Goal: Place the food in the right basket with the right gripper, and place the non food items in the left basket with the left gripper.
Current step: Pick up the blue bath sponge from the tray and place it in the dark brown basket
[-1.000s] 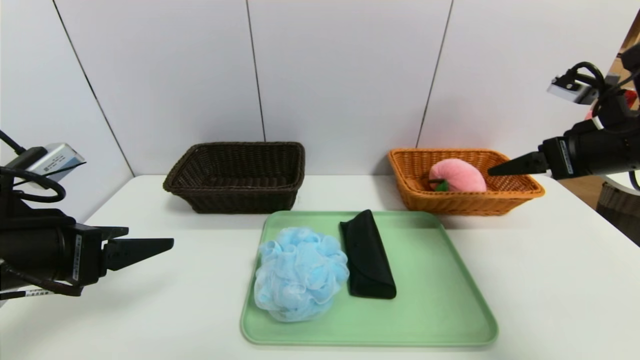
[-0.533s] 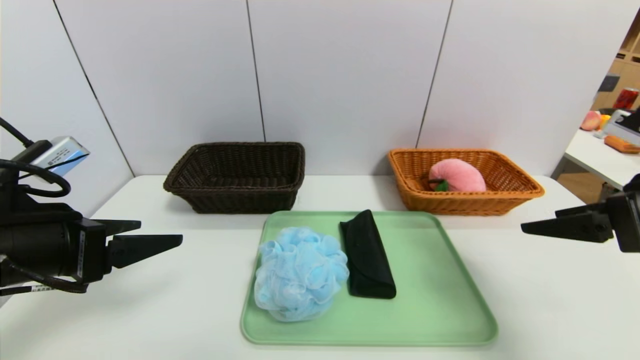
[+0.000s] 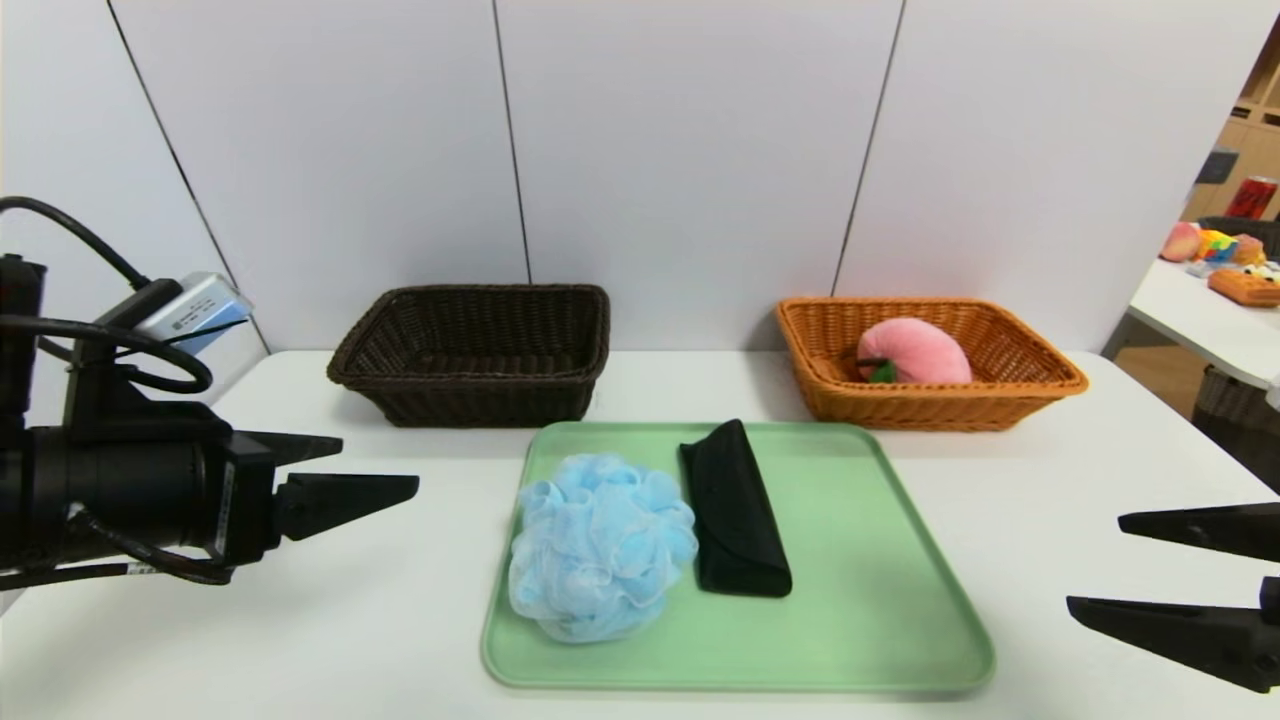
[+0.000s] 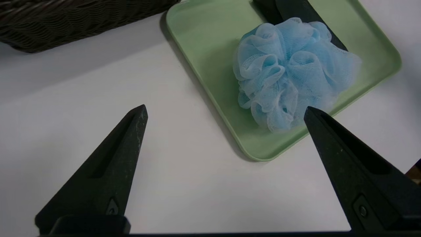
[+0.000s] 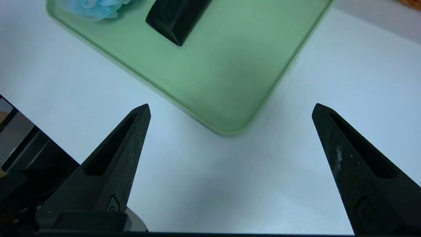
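With the peach point(image 3: 918, 352) in the orange basket point(image 3: 935, 410), I judge the pouf point(image 3: 602, 548) next, on the tray's left edge; my left gripper point(image 3: 380, 466), wide and empty, must reach over it; my right gripper point(image 3: 1095, 562) waits wide by the table's right edge.

Open tabletop point(image 3: 430, 570) between left pincer point(image 3: 380, 468) and tray point(image 3: 850, 640). Pouf point(image 3: 600, 550) blocks low sideways path to case point(image 3: 738, 515); above both free.

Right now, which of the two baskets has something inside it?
The orange-tan wicker basket, on the right side of the table: it holds the pink plush peach, while the dark brown one is empty.
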`<action>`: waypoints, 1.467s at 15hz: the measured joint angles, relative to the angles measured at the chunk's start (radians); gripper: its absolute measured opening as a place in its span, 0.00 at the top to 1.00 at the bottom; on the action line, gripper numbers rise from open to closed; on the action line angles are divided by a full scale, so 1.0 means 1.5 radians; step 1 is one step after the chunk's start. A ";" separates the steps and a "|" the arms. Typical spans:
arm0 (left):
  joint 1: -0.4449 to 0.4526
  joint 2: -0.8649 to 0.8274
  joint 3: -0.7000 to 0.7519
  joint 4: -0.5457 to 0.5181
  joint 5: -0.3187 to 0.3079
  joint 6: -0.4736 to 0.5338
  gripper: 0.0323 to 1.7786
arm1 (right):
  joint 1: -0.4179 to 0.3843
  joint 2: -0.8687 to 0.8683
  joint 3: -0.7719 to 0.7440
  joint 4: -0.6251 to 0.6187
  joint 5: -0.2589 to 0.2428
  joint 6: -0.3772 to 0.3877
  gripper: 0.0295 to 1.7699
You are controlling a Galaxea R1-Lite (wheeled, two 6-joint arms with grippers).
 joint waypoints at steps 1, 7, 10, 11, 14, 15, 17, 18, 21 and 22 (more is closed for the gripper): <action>-0.015 0.012 0.000 -0.015 0.000 0.000 0.05 | 0.005 -0.010 0.010 -0.005 0.000 0.005 0.04; -0.103 0.094 -0.035 -0.081 -0.003 0.000 0.05 | 0.016 -0.021 0.019 -0.012 0.000 0.046 0.04; -0.169 0.123 -0.069 -0.070 -0.003 0.000 0.05 | 0.016 -0.020 0.021 -0.010 -0.001 0.051 0.04; -0.193 0.135 -0.079 -0.068 -0.003 0.000 0.05 | 0.016 -0.020 0.022 -0.011 -0.001 0.052 0.04; -0.247 0.174 -0.088 -0.068 -0.004 0.003 0.05 | 0.015 -0.020 0.022 -0.010 -0.001 0.056 0.04; -0.256 0.187 -0.088 -0.069 -0.006 0.005 0.05 | 0.015 -0.020 0.022 -0.009 -0.001 0.056 0.04; -0.265 0.206 -0.083 -0.071 -0.031 0.025 0.05 | 0.015 -0.022 0.022 -0.007 -0.002 0.057 0.04; -0.265 0.211 -0.080 -0.071 -0.043 0.046 0.05 | 0.015 -0.022 0.023 -0.007 -0.001 0.057 0.04; -0.264 0.229 -0.062 -0.073 -0.048 0.110 0.05 | 0.013 -0.028 0.023 -0.006 -0.002 0.058 0.04; -0.263 0.236 -0.056 -0.075 -0.048 0.134 0.05 | 0.012 -0.030 0.025 -0.006 -0.002 0.057 0.04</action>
